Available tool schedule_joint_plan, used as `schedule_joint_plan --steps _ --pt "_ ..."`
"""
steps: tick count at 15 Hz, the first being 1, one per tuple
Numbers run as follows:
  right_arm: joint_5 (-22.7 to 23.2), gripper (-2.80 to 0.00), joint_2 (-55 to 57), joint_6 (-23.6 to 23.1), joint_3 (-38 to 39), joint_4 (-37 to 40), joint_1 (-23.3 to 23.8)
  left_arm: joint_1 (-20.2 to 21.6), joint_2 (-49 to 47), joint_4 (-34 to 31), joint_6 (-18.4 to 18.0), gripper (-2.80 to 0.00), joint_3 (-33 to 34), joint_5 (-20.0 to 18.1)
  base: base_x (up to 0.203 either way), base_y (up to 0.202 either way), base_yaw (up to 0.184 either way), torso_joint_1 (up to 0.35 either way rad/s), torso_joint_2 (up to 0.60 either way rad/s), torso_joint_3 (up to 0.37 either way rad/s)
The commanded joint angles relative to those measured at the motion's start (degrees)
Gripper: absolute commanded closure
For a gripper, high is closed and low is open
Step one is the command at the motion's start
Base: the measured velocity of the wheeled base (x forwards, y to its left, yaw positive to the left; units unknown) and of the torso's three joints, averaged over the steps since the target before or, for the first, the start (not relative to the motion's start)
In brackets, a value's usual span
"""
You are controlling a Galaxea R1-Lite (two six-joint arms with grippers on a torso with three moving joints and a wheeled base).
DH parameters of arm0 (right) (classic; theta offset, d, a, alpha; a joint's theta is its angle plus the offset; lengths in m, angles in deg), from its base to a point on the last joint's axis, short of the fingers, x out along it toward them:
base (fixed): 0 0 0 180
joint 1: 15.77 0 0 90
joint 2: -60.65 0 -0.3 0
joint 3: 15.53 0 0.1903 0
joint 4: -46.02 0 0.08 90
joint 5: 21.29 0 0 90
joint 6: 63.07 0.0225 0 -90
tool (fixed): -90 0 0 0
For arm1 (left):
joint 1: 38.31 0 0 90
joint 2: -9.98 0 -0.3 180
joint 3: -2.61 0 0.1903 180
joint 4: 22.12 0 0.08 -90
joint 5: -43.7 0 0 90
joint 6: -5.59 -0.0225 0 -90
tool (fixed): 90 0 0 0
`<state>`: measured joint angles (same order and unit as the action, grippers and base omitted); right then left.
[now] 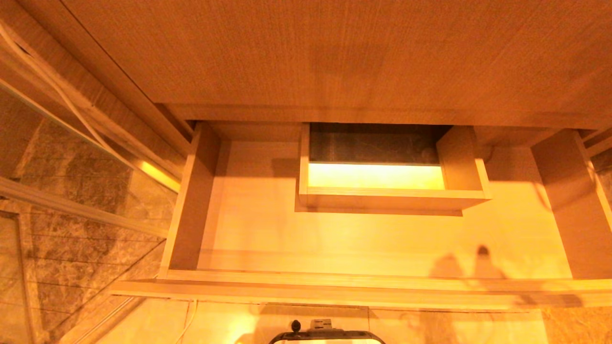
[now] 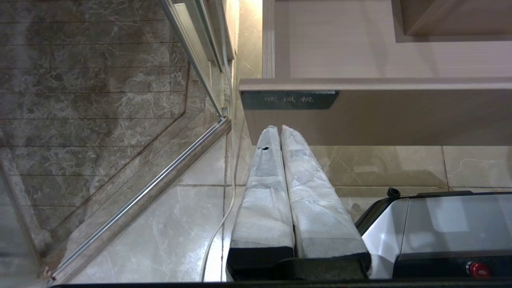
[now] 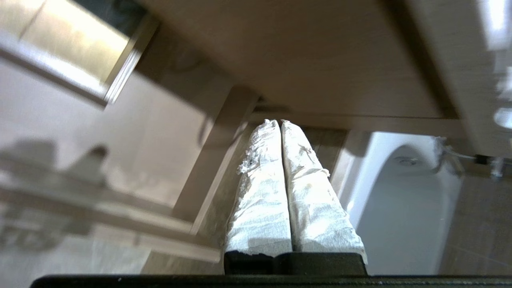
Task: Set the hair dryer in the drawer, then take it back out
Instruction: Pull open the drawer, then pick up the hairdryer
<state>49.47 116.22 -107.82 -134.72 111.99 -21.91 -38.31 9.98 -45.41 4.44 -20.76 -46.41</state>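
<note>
1. Drawer (image 1: 267,229) stands pulled out and holds no hair dryer; none is in view.
2. Right tool (image 3: 280,124), pressed shut and empty, hangs beside the drawer's right side.
3. Left tool (image 2: 279,130), shut and empty, sits parked below the drawer front's label corner.
4. Judged step: fetching; next the dryer must be found and gripped.

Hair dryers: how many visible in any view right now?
0. The open drawer shows only bare floor and its boxed cutout; both grippers are shut on nothing. One could sit outside the frames.

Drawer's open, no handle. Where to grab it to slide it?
Probably the drawer front's top edge, mid-width, from above, one finger inside and one outside. The front is flat, bearing only a corner label, so that thin upright lip is what a pinch can hold.
</note>
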Motion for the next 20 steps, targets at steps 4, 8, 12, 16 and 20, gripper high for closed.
schedule_joint_plan --steps 4,8,12,16,20 --pt "-0.1 0.0 -2.8 6.6 -2.6 1.4 0.3 0.0 0.0 0.0 0.0 0.0 0.1 0.0 0.0 0.0 0.0 0.0 0.0 0.0" --pt "-0.4 0.0 -2.9 7.2 -2.5 1.5 0.3 0.0 0.0 0.0 0.0 0.0 0.1 0.0 0.0 0.0 0.0 0.0 0.0 0.0" --pt "-0.4 0.0 -3.9 8.2 -1.4 1.7 0.5 0.0 0.0 0.0 0.0 0.0 0.1 0.0 0.0 0.0 0.0 0.0 0.0 0.0" --pt "0.0 0.0 -5.7 10.1 -0.4 2.2 0.7 0.0 0.0 0.0 0.0 0.0 0.1 0.0 0.0 0.0 0.0 0.0 0.0 0.0" --pt "0.1 0.0 -6.5 10.1 0.6 1.2 0.7 0.0 0.0 0.0 0.0 0.0 0.1 0.0 0.0 0.0 0.0 0.0 0.0 0.0"
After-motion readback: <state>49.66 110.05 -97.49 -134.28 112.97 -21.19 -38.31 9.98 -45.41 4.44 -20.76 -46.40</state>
